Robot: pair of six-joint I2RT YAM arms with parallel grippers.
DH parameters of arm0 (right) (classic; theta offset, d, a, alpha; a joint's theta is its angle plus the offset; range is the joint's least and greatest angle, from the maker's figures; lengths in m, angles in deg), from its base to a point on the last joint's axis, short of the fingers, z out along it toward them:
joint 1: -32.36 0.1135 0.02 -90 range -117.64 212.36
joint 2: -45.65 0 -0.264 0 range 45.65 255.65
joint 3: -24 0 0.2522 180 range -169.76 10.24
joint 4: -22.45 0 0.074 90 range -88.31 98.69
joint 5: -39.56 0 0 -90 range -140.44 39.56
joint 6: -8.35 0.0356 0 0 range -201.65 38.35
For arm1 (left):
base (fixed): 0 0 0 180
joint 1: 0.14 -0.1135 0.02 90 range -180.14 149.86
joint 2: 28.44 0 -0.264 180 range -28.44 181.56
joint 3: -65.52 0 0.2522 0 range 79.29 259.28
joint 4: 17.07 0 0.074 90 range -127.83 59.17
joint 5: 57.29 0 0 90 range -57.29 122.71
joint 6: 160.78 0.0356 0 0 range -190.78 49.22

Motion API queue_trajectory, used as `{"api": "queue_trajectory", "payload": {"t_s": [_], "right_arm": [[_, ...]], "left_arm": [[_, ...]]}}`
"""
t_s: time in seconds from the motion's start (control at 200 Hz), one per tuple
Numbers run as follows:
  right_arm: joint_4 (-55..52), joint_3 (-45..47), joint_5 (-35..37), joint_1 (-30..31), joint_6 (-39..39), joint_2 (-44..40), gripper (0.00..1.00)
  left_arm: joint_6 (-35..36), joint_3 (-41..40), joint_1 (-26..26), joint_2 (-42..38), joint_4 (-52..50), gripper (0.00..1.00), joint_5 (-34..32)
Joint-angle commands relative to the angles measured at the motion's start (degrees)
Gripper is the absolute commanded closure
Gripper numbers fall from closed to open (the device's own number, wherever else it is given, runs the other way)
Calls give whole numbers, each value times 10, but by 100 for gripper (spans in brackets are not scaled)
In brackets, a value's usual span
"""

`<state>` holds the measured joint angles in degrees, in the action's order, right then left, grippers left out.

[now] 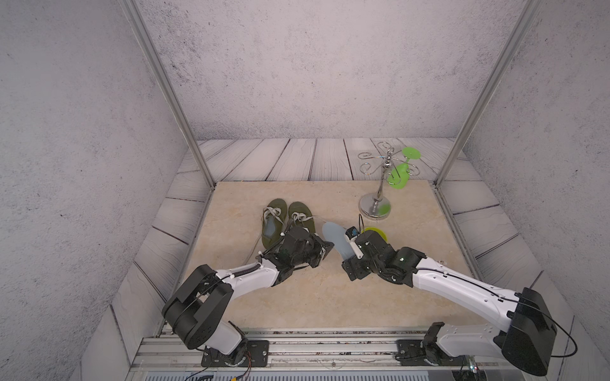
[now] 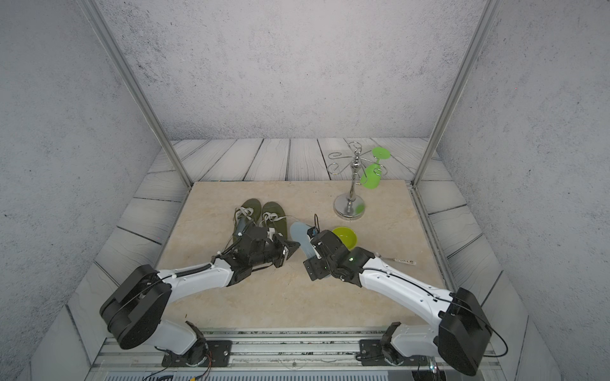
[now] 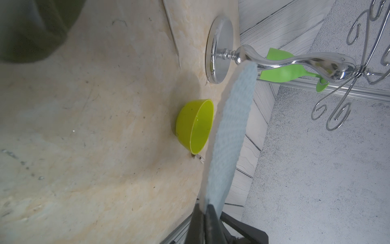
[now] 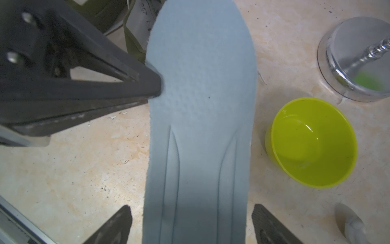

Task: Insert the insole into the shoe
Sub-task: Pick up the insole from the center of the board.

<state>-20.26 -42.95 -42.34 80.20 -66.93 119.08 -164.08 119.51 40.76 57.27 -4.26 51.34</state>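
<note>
Judging from where the pale blue insole [image 4: 200, 105] is, the insertion itself is not yet done. It is outside both shoes, held off the table [image 1: 297, 297] just beside the nearer olive shoe [image 1: 302, 216], with its toe end pointing away from the robot's base. The pickup looks complete: the left wrist view shows the sheet edge-on with its shadow on the table. What is left, as I read it, is to bring the toe to the shoe's mouth, slide it in and seat the heel. The farther shoe [image 1: 272, 221] shows a bluish-grey lining in its opening, so it probably has its insole already and the nearer one is the target. The nearer shoe's opening is hidden under the left arm in both top views.

The left gripper [image 4: 157, 84] is clenched on the insole's long edge on the shoe side, roughly at the ball of the foot. The right gripper [image 4: 191, 220] is spread wide, with one finger on each side of the heel half. Neither finger appears to press on the sheet, so this gripper grasps nothing. The insole runs out between the right jaws and is carried by the left alone.

Farther out, a yellow-green bowl [image 4: 312, 143] sits near the insole's other side, and the chrome stand [image 4: 354, 59] is beyond it.
</note>
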Motion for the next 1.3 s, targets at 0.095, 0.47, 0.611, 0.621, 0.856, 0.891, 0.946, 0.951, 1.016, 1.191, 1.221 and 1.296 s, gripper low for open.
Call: {"api": "queue_trajectory", "payload": {"t_s": [0.095,0.47,0.611,0.621,0.856,0.891,0.946,0.951,1.016,1.191,1.221,1.296], "right_arm": [[-14,-11,14,2,-2,21,5],[-5,-3,25,2,-19,27,10],[-3,-4,28,1,-22,28,16],[-3,-4,28,1,-22,27,17],[-12,-13,23,1,-22,29,36],[-16,-16,23,1,-22,28,39],[-22,-20,23,1,-21,27,42],[-23,-21,23,1,-21,27,42],[-35,-29,24,-1,-18,24,44],[-59,-38,23,-6,-15,9,49],[-62,-40,20,-8,-16,6,49],[-75,-45,12,-14,-14,3,51]], "left_arm": [[-40,-23,2,-3,44,100,-8],[-47,-26,2,1,55,100,-5],[-44,-31,2,-7,45,100,-8],[-44,-31,2,-7,45,100,-8],[-28,-23,2,-3,30,78,2],[-16,-16,2,-4,14,71,5],[14,-2,1,-9,-19,62,11],[17,-1,1,-9,-22,62,11],[58,21,-3,-16,-77,55,16],[158,63,-29,-52,-215,44,16],[173,65,-37,-59,-227,44,16],[226,83,-59,-76,-276,44,16]]}}
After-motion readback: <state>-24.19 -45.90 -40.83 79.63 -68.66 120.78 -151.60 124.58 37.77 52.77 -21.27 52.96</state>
